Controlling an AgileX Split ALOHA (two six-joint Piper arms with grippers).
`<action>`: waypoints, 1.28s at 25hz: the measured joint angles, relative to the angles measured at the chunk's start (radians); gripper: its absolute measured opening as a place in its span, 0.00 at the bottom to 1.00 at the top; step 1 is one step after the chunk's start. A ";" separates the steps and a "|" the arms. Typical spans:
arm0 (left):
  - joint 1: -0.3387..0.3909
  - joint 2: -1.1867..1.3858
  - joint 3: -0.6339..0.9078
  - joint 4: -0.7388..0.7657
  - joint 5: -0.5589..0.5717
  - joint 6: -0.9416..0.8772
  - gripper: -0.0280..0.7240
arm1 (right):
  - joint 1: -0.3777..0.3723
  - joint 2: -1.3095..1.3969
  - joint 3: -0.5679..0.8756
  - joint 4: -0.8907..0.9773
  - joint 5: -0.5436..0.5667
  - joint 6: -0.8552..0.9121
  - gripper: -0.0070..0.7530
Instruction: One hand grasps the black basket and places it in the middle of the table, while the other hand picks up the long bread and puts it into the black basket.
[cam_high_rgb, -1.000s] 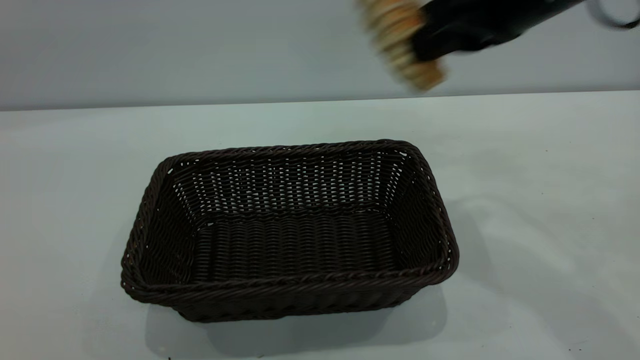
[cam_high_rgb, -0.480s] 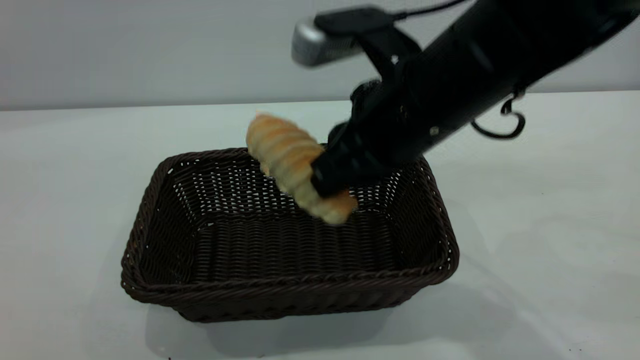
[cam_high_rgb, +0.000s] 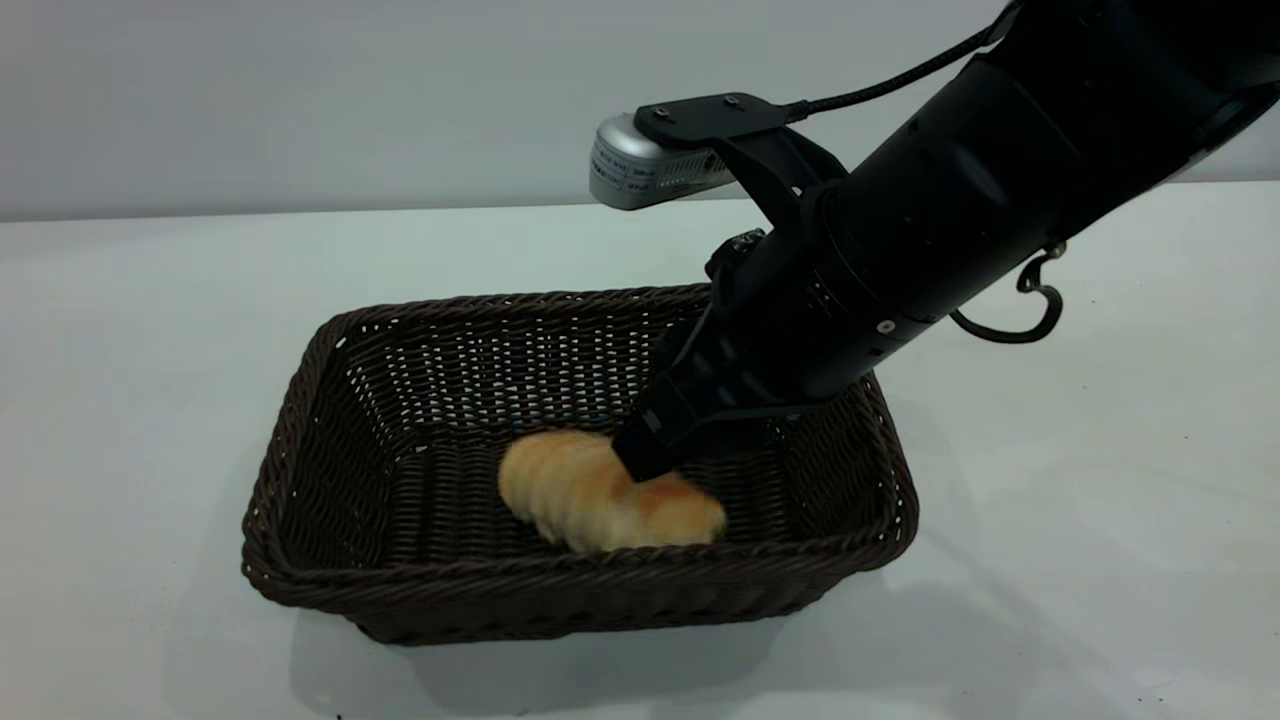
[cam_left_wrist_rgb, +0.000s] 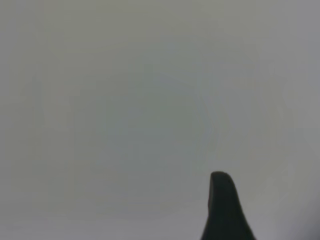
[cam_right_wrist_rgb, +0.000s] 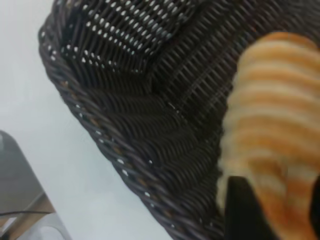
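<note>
a second ago the long bread (cam_high_rgb: 610, 492) was high above the table (cam_high_rgb: 1080, 470), carried in the air by the right arm; half a second ago it hung tilted just over the rim of the black basket (cam_high_rgb: 300, 440); now it lies low inside the basket, on or just above the woven floor, toward the near wall and somewhat right of the basket's middle. the right pincer (cam_high_rgb: 648, 458) has come down with it into the basket and its fingers still sit against the loaf's right end, but it is already opening to release the bread; the right wrist view shows a dark finger (cam_right_wrist_rgb: 245, 212) laid on the ridged crust and the basket's braided rim close beside. the basket itself has not shifted across the three moments and stands about mid-table. the left pincer (cam_left_wrist_rgb: 225, 210) is out of the exterior view; its wrist view shows only one dark fingertip over bare table, so i cannot tell how its fingers stand. in my judgement the carry is finished and what remains is to finish letting go and lift clear without dragging the loaf or catching the wicker.
</note>
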 joint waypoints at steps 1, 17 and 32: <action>0.000 0.000 0.000 0.000 0.000 0.000 0.74 | 0.000 -0.003 -0.003 0.000 -0.003 -0.001 0.57; 0.000 -0.041 0.000 0.005 0.396 0.159 0.74 | 0.000 -0.659 -0.109 -0.883 0.247 0.780 0.59; 0.000 -0.161 0.210 0.014 0.761 0.140 0.74 | 0.000 -1.315 0.315 -1.184 0.694 1.138 0.59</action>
